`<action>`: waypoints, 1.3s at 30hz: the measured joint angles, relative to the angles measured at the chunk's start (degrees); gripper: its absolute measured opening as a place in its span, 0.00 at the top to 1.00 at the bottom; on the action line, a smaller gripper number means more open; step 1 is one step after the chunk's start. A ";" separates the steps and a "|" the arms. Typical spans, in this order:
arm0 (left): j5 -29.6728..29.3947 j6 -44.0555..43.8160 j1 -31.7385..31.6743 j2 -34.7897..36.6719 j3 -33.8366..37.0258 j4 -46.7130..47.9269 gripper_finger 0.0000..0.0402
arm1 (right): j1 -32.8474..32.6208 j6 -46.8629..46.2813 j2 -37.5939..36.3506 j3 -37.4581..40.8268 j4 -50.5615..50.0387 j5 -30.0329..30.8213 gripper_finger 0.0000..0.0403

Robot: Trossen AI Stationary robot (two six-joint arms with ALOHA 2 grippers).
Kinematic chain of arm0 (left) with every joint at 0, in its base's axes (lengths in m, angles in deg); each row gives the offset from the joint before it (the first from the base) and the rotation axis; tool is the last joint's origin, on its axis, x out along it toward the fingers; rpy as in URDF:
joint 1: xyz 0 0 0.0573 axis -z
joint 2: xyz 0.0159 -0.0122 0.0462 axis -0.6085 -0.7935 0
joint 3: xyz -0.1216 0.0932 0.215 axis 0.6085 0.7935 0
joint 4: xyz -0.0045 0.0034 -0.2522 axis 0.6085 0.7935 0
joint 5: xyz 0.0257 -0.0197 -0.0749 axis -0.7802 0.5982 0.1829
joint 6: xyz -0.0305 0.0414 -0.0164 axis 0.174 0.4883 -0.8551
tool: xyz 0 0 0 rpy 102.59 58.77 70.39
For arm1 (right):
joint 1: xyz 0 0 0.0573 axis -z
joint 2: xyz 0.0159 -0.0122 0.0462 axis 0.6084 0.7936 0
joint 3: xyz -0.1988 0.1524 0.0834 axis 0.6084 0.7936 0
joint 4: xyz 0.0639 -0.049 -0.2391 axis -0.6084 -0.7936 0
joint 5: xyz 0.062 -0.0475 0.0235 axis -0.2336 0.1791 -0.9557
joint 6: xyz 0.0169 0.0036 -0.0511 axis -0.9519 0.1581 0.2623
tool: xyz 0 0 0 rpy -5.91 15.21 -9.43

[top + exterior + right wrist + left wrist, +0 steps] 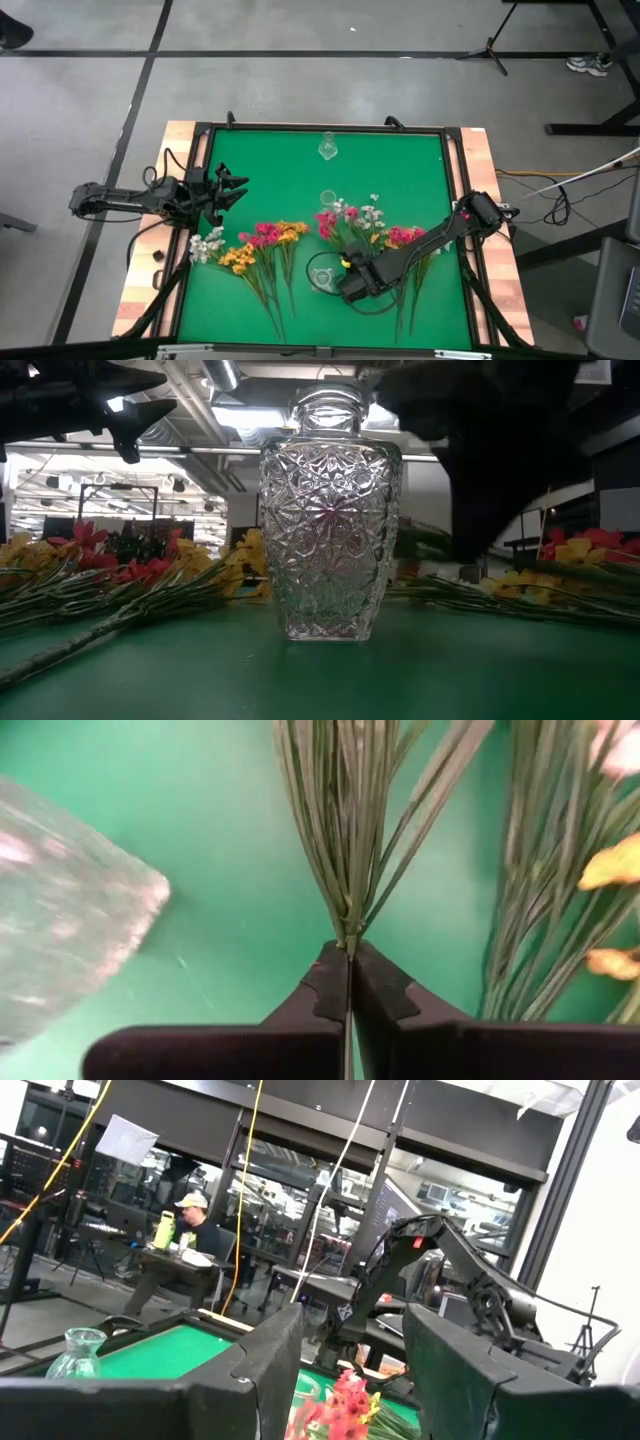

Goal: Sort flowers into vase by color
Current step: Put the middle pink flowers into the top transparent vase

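Right gripper [349, 982] pinches 1 bunch of flowers [355, 830] at the stems – thin, light, bendable, best gripped low; left gripper [345, 1370] spread, idle.

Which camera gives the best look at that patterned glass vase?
The low view: the cut-glass vase stands upright, filling the frame, pattern clear. The high view shows only its rim from above; the right wrist view, a blurred edge.

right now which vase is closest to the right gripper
The front vase, right beside the right gripper, which is shut on a stem. The middle vase and back vase stand farther up the mat.
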 joint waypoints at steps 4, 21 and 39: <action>0.00 0.00 0.00 0.00 0.00 0.00 0.57 | 0.00 1.38 -0.03 -4.66 -4.08 3.65 0.99; 0.00 0.00 0.00 0.00 0.00 0.00 0.57 | 0.44 15.02 -0.11 -31.27 -25.40 30.93 1.00; 0.00 -0.10 0.01 0.01 0.00 0.64 0.57 | 18.33 58.90 -17.94 -34.64 -27.38 30.70 1.00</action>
